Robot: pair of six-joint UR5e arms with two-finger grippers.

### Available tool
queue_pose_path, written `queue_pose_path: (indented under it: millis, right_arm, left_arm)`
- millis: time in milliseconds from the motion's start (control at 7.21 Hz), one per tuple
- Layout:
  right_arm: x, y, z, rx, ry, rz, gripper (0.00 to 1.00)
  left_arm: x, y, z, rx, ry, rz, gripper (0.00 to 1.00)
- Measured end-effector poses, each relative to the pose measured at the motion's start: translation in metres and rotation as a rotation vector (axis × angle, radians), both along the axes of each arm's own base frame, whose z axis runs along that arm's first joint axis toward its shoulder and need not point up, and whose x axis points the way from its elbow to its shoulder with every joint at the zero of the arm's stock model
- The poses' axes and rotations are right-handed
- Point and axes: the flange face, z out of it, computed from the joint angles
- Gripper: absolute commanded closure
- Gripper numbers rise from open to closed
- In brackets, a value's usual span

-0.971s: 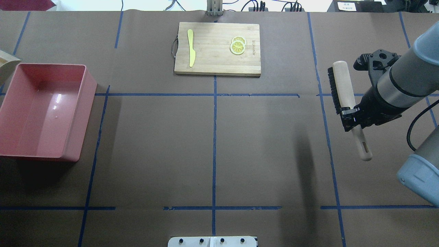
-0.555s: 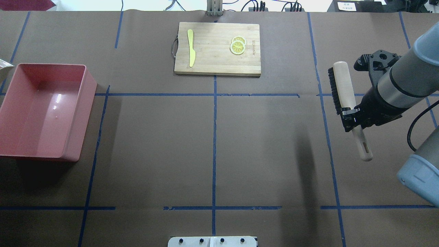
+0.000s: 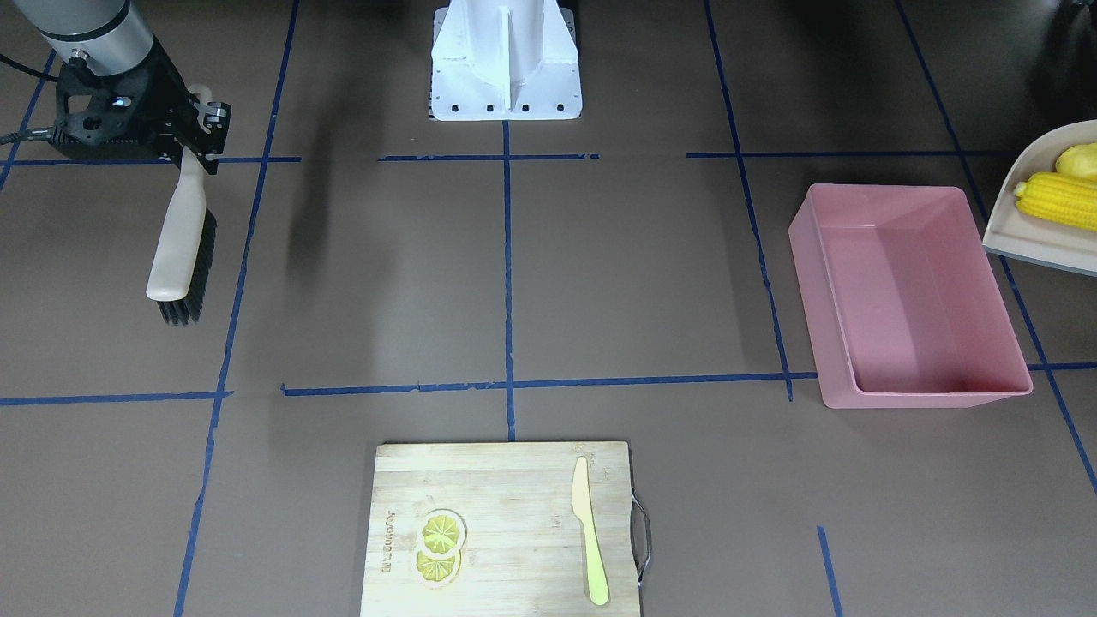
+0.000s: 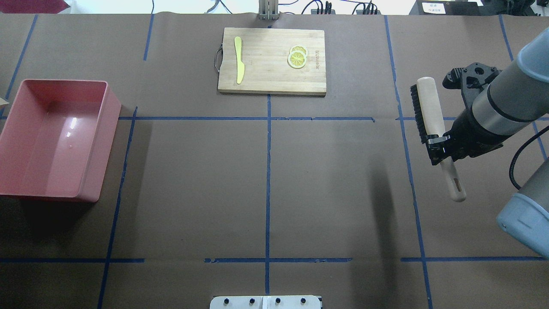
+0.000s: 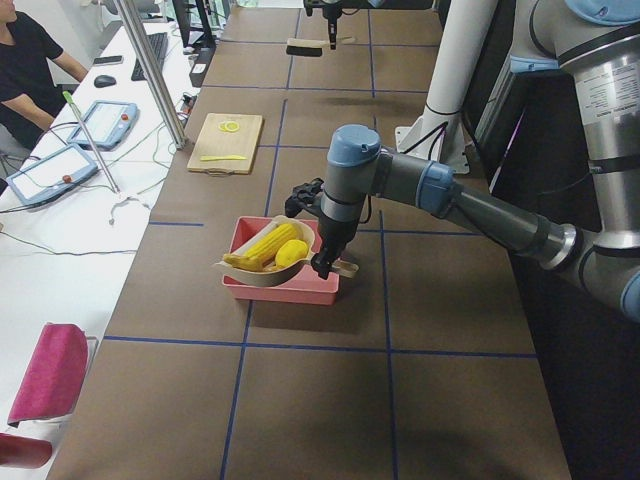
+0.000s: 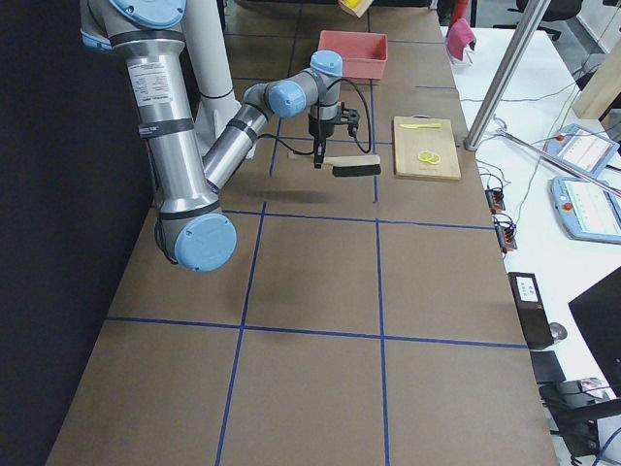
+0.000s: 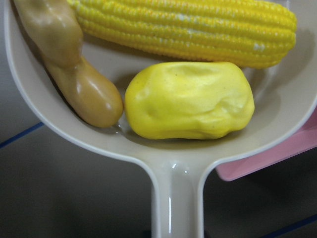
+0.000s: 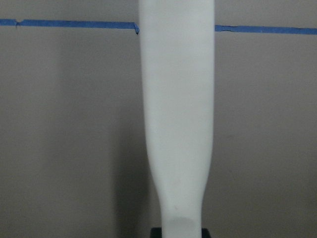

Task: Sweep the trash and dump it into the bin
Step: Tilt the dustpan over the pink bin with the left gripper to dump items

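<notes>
At the table's nine o'clock, the dustpan point(image 3: 1037, 243) bearing the trash point(image 7: 188, 99) has drifted outward past the still-empty bin point(image 4: 55, 137), so dumping remains; the left gripper point(image 5: 323, 268) grips the dustpan's handle, while the right gripper point(image 4: 440, 149) clasps the brush point(image 4: 429, 107).

The right arm point(image 4: 502, 98) is reaching out, well away from the bin point(image 4: 55, 137). The right gripper point(image 4: 443, 149) is squeezing the brush point(image 4: 429, 107) by its handle. The left arm point(image 5: 470, 205) is stretching over to the bin, and the left gripper point(image 5: 323, 262) is pointing down just beside it.
</notes>
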Motion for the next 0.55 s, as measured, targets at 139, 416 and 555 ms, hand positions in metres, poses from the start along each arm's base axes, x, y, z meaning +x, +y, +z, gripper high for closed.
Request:
queue_pose_path:
  millis: [139,416,555]
  right_arm:
    - [0.0,0.0,0.0,0.0,0.0,0.0,1.0]
    - [0.001,0.001,0.001,-0.001,0.001,0.001,1.0]
    - [0.002,0.001,0.002,-0.003,0.003,0.001,1.0]
  left_arm:
    - [0.009,-0.001,0.001,0.007,-0.044,0.03,0.96]
    - [0.021,-0.004,0.003,0.016,-0.129,0.072,0.95]
    - [0.026,-0.003,0.001,0.012,-0.185,0.09,0.95]
